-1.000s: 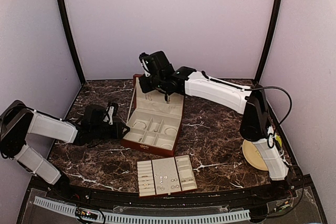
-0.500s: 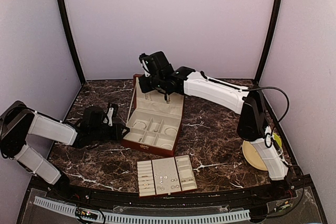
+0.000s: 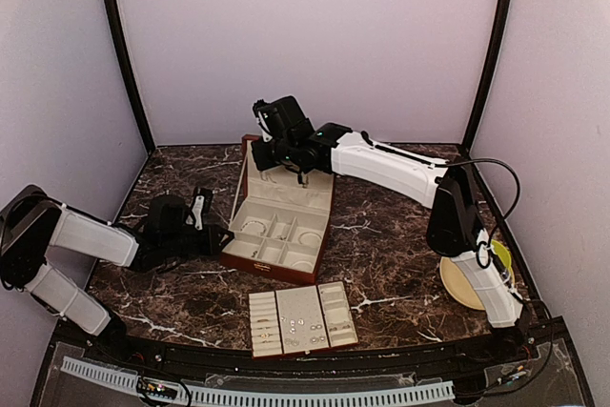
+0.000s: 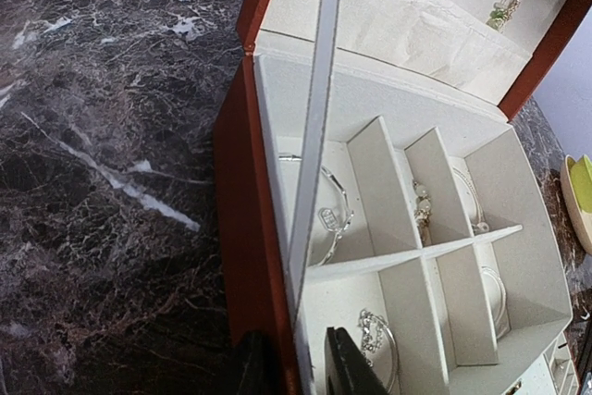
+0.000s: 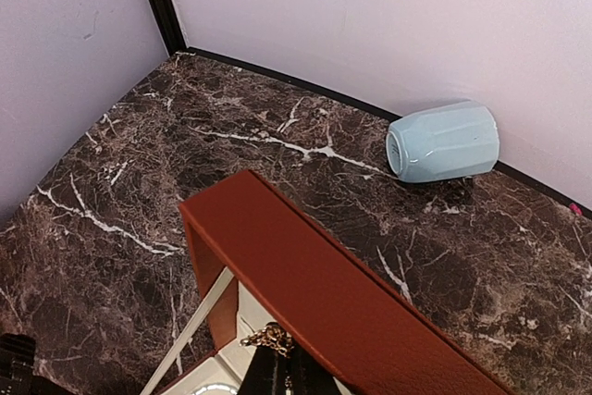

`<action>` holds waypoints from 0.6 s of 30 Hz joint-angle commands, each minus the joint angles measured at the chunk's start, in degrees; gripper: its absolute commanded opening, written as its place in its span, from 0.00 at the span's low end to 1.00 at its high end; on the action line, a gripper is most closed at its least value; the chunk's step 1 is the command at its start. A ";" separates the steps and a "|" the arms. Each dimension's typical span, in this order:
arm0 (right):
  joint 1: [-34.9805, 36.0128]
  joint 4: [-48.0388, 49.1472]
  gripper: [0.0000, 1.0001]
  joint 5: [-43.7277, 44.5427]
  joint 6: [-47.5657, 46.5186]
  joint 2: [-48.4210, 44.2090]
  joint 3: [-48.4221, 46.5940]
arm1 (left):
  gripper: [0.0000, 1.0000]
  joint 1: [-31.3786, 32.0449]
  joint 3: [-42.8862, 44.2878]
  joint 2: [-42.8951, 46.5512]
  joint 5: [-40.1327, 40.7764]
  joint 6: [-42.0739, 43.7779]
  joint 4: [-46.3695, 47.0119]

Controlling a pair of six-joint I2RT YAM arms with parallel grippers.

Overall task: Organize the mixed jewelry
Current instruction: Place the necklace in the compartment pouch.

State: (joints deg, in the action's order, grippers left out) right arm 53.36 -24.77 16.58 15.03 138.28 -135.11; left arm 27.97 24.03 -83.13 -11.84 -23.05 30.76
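- The open red-brown jewellery box (image 3: 278,226) stands mid-table; its raised lid (image 5: 324,298) walls off the back of the cream compartments.
- The left gripper (image 4: 301,372) straddles the box's left wall, so that side is blocked.
- The right gripper (image 5: 282,372) hangs just inside the lid, and its white arm (image 3: 391,167) spans the far right.
- The flat cream-lined tray (image 3: 302,318) sits near the front edge, bare marble table (image 3: 381,245) around it.
- A pale blue ribbed cup (image 5: 444,141) lies on its side behind the lid, by the back wall.
- A beige plate (image 3: 465,285) occupies the right near corner.
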 commanded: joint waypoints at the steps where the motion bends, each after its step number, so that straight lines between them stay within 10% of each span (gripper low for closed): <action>1: -1.07 1.35 0.03 1.34 1.16 0.94 -1.91 | 0.25 0.03 -2.23 2.07 -1.65 1.80 -1.84; 18: -1.16 1.45 0.11 2.65 3.84 -1.24 -1.03 | 0.25 0.03 -2.75 3.48 -0.95 1.78 -2.36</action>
State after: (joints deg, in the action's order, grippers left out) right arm 53.36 -24.88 16.45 16.88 138.28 -135.11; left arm 27.97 22.65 -81.23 -11.97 -22.59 31.05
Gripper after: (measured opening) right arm 0.113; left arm 0.255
